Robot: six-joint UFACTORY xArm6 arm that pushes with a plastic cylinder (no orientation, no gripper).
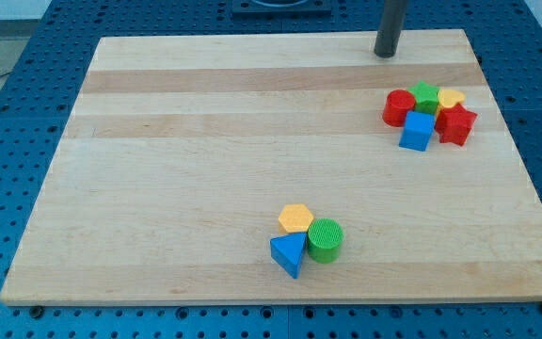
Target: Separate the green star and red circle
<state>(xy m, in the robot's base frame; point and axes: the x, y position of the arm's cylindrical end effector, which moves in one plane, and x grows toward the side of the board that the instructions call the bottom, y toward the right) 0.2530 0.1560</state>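
Observation:
The green star (426, 95) sits in a tight cluster at the view's right, touching the red circle (398, 107) just to its left. My tip (385, 54) stands near the board's top edge, above and slightly left of the red circle, apart from every block. In the same cluster a blue cube (417, 131) lies below the star, a yellow block (452, 99) to its right and a red star (457, 123) at the lower right.
A second group lies at the bottom middle: a yellow hexagon (295, 218), a green cylinder (326, 239) and a blue triangle (288, 253), touching each other. The wooden board (205, 141) lies on a blue perforated table.

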